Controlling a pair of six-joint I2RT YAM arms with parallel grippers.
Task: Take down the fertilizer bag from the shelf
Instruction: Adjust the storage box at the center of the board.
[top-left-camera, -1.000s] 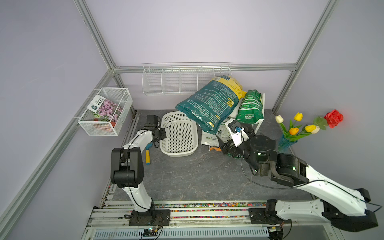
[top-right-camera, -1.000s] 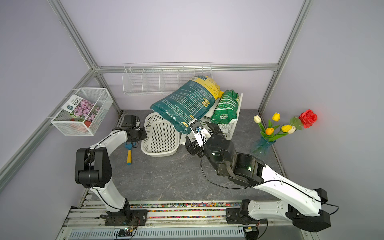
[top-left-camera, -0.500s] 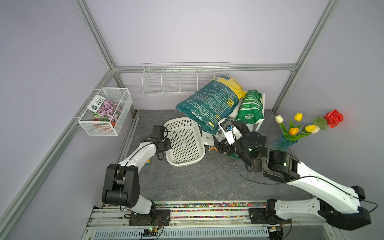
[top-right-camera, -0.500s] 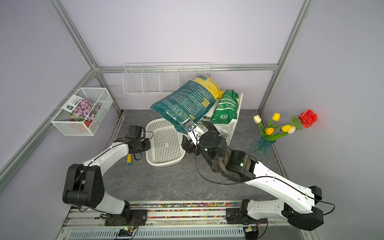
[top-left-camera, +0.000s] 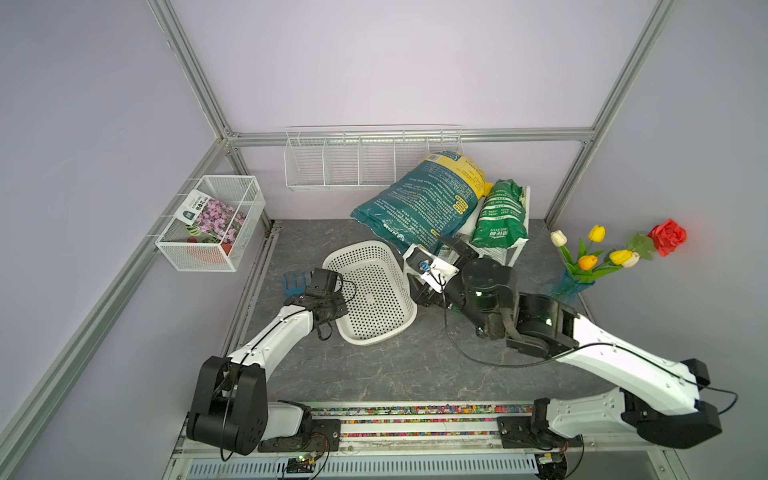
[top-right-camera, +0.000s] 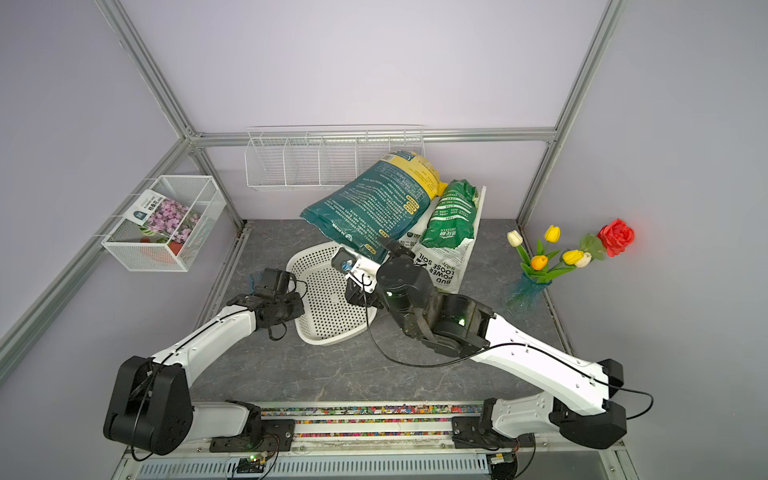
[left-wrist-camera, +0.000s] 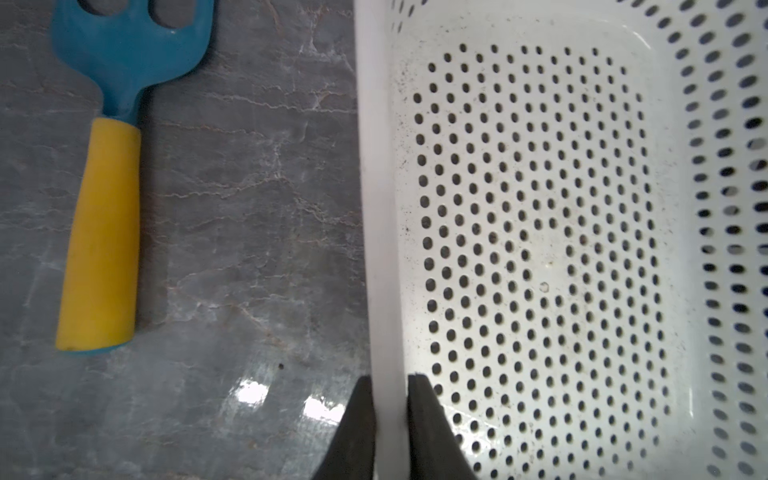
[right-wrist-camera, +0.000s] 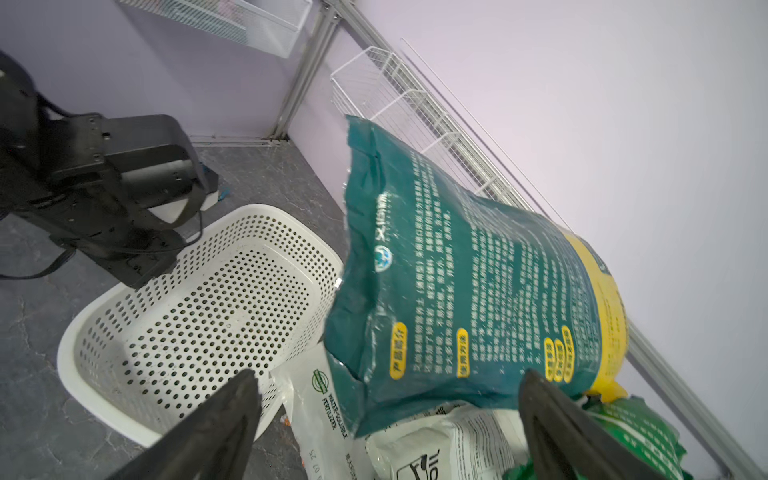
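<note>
**Open right gripper (right-wrist-camera: 388, 374) faces overhanging fertilizer bag (top-left-camera: 419, 203)**

Top view: the teal bag lies tilted on the shelf (top-left-camera: 526, 208), overhanging toward 8 o'clock.
Left wrist: the left gripper (left-wrist-camera: 388, 386) pinches the white basket (left-wrist-camera: 380, 208) by its rim.
Right wrist: jaws spread wide, with the bag's lower edge between them, not gripped (probably heavy, floppy and slick; take that corner).

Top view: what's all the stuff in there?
teal bag: 1, teal and yellow, leaning on the shelf
green bag: 1, green, on the shelf
fertilizer bag: 1, white, under the teal bag
soil bag: 1, white, below the green bag
shelf: 1, white, back right
holey basket: 1, white, table middle
garden fork: 1, blue with yellow handle, beside basket
wire basket: 1, white, back wall
mesh box: 1, white, left wall
flowers: 1 bunch, mixed colours, right side
left claw: 1, black, shut on basket rim
right claw: 1, black, open by teal bag
</note>
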